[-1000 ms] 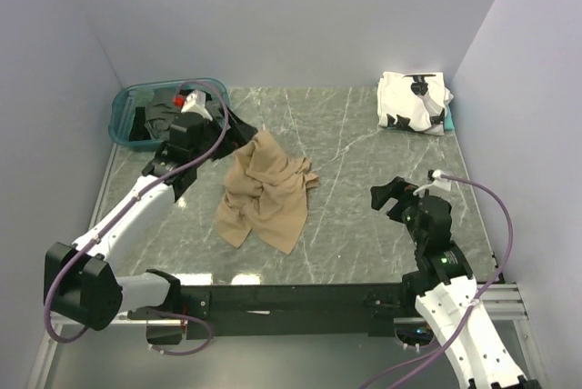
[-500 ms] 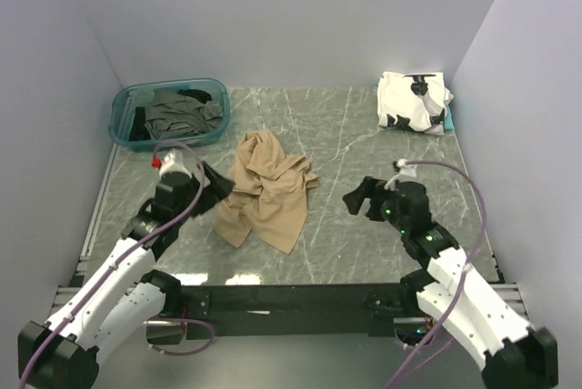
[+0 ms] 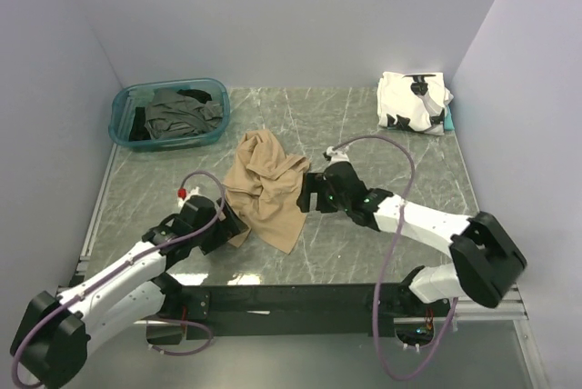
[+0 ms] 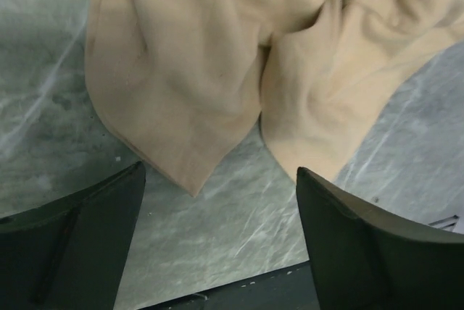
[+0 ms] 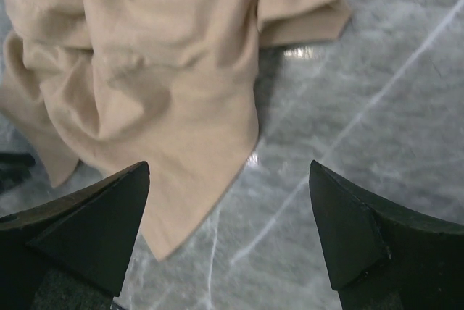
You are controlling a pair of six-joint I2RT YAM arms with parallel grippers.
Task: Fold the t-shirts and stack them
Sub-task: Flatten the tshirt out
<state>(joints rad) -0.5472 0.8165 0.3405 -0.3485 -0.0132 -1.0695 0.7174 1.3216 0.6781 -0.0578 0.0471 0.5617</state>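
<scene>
A crumpled tan t-shirt (image 3: 265,191) lies in the middle of the marble table (image 3: 364,134). My left gripper (image 3: 233,223) sits low at its near-left corner, open, and in the left wrist view a pointed hem of the tan t-shirt (image 4: 188,71) lies just ahead of that open gripper (image 4: 219,172). My right gripper (image 3: 310,196) is at the shirt's right edge, open. In the right wrist view the tan t-shirt (image 5: 145,71) reaches between its fingers, gripper (image 5: 229,167). A folded white t-shirt with black patches (image 3: 414,103) rests at the back right. Dark grey t-shirts (image 3: 177,112) fill the bin.
The teal plastic bin (image 3: 121,109) stands at the back left corner. Plain walls close in the table on the left, back and right. The black rail with the arm bases (image 3: 291,298) runs along the near edge.
Both arms have swung in to the tan t-shirt: the left came down from over the shirt's back end to the shirt's near-left corner, the right moved left and down to its right edge. Both stay open.
</scene>
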